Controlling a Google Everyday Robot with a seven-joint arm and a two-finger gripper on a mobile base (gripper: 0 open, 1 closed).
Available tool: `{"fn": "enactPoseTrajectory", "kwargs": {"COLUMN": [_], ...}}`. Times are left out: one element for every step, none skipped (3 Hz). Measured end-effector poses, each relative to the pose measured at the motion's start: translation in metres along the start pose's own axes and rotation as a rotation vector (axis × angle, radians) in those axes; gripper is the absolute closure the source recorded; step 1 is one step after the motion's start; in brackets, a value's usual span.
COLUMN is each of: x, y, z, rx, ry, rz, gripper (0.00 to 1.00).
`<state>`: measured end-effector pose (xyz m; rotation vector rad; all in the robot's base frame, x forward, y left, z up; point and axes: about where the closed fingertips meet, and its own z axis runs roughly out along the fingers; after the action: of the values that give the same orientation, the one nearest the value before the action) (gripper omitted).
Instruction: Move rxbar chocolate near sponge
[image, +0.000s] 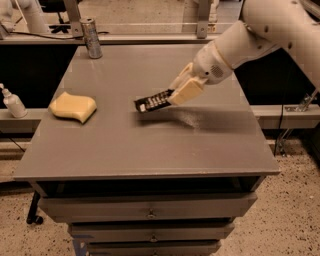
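Gripping one crimped end of the rxbar chocolate (152, 101), the tool (172, 96) hangs low over the middle of the worktop (150, 150). Its pale fingers (184, 91) are pinched down to the thickness of the wrapper, with nothing else between them. The bar sticks out from the tool like a short paddle, its free end dipped a little and its white lettering facing up. A soft shadow lies on the worktop just below it, so I judge it is carried clear of the surface, not dragged. Holding it by one end leaves the rest of the bar free to be laid flat.

Beyond the bar's free end, well apart from the tool, lies the pale yellow sponge (74, 106), flat near the worktop's edge. Grey surface shows between the two, so by my reading the carry is roughly half done and the bar is not yet near enough.

Farther from the tool, a silver can (91, 31) stands upright at the back corner. A white pump bottle (12, 102) stands off the worktop, past the sponge. Behind the tool, the white arm (260, 30) slopes up and out of view.
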<state>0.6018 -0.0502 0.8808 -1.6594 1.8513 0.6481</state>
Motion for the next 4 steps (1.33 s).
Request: {"fn": "enactPoseTrajectory", "kwargs": {"x": [-0.027,-0.05,-0.076,-0.095], "y": [0.029,0.047,0.053,0.056], "z": [0.036,0.063,0.079,0.091], "rx": [-0.061,-0.103,-0.117,-0.123], "ry": [-0.004,-0.005,-0.026,-0.041], "rz": [-0.079,-0.139,-0.18,-0.204], "gripper": [1.0,1.0,1.0,1.0]}}
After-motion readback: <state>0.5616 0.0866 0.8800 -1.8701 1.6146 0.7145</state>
